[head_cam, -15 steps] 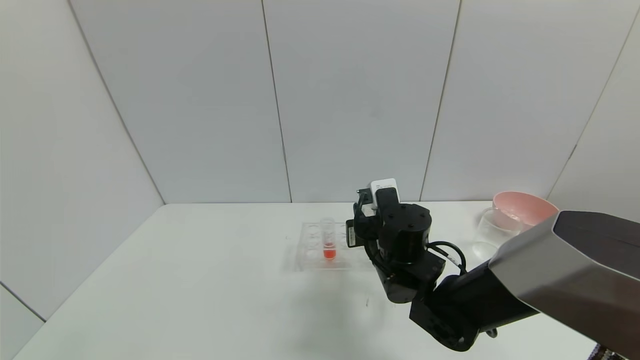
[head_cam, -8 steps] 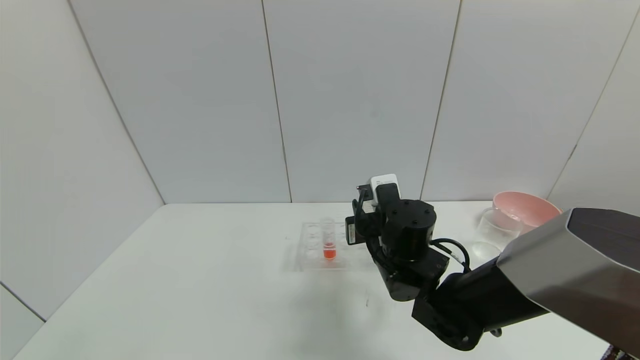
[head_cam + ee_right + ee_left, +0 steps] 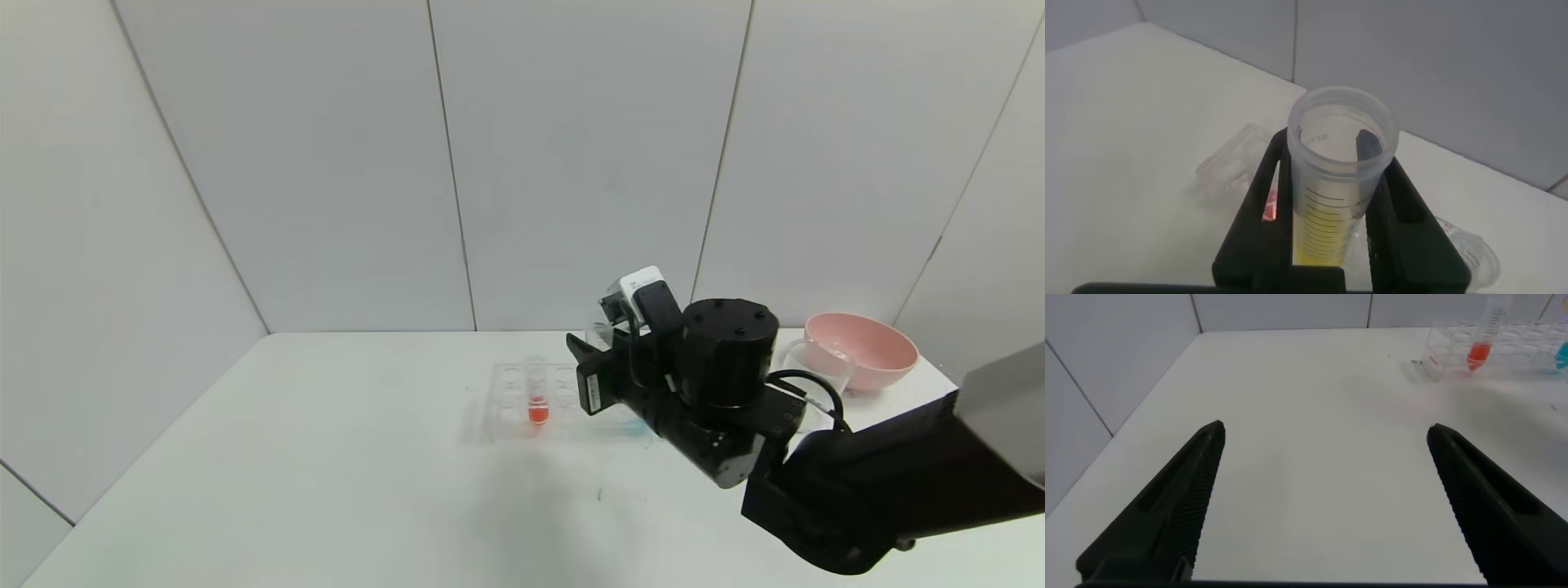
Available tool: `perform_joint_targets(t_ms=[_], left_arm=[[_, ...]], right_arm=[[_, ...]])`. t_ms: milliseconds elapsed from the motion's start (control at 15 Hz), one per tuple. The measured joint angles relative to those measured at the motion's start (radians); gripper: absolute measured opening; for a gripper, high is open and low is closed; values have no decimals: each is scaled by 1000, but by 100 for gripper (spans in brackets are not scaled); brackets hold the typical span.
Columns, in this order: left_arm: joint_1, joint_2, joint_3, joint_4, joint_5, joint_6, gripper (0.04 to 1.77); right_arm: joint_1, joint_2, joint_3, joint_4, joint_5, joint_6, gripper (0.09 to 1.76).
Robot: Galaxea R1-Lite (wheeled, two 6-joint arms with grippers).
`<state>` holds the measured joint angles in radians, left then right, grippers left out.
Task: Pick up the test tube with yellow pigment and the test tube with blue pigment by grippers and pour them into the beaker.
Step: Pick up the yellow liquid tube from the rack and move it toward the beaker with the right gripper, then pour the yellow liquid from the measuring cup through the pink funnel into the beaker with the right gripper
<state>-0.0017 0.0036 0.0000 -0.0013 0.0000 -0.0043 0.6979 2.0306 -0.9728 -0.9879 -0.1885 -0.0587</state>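
Observation:
My right gripper (image 3: 602,359) is shut on the test tube with yellow pigment (image 3: 1339,188) and holds it upright above the right end of the clear rack (image 3: 522,404). The yellow liquid (image 3: 1323,245) sits low in the tube, between my black fingers (image 3: 1253,220). The blue tube is mostly hidden behind that gripper. Only a cyan patch (image 3: 633,426) shows by the rack's right end, also seen in the left wrist view (image 3: 1562,355). The beaker (image 3: 816,363) stands at the far right. My left gripper (image 3: 1324,431) is open and empty over bare table, out of the head view.
A tube with orange-red liquid (image 3: 536,396) stands in the rack, also in the left wrist view (image 3: 1482,343). A pink bowl (image 3: 861,351) sits behind the beaker at the table's right edge. White walls close the table's back and left.
My right gripper has risen from the rack and swung right toward the beaker with the yellow tube in it. The orange-red tube and rack have not moved.

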Motion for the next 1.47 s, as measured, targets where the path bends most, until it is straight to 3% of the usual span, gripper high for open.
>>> perform_joint_targets(t_ms=[267, 467, 667, 1000, 1133, 1467], left_arm=[[0, 0, 0, 0, 0, 0, 176], [0, 0, 0, 0, 0, 0, 176], [0, 0, 0, 0, 0, 0, 176], [0, 0, 0, 0, 0, 0, 176], [0, 0, 0, 0, 0, 0, 176], [0, 0, 0, 0, 0, 0, 176]], right_arm=[[-103, -125, 154, 17, 268, -65, 56], [-208, -229, 229, 116, 426, -71, 56], [-337, -330, 245, 285, 601, -99, 56], [-581, -410, 221, 539, 856, -301, 56], [-672, -405, 172, 641, 906, -389, 56], [-805, -339, -38, 839, 920, -504, 56]])
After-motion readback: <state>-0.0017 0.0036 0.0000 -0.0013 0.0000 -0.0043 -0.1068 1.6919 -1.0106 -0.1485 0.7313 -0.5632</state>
